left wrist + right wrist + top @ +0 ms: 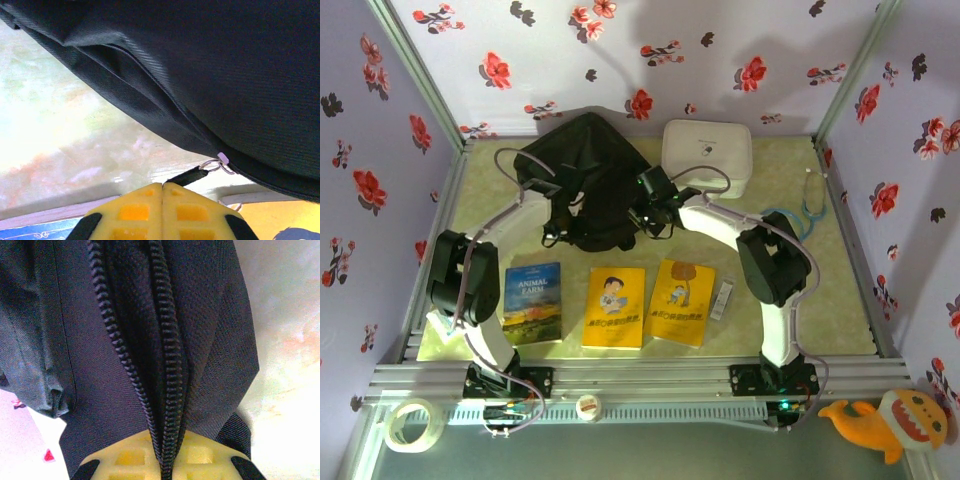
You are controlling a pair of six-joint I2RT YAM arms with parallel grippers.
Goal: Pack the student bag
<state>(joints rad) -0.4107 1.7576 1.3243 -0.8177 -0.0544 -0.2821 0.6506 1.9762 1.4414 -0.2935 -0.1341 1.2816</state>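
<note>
While left hand [162,187] grips zipper pull [189,176], right hand [162,450] clamped on student bag [215,340] edge

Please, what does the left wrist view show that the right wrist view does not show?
Left wrist view: a black zipper pull on a metal ring, pinched by the left end effector, plus edges of a blue book and a yellow book. Right wrist view: two rows of zipper teeth running into the shut right end effector. Both: the black student bag fabric and the pale table.
</note>
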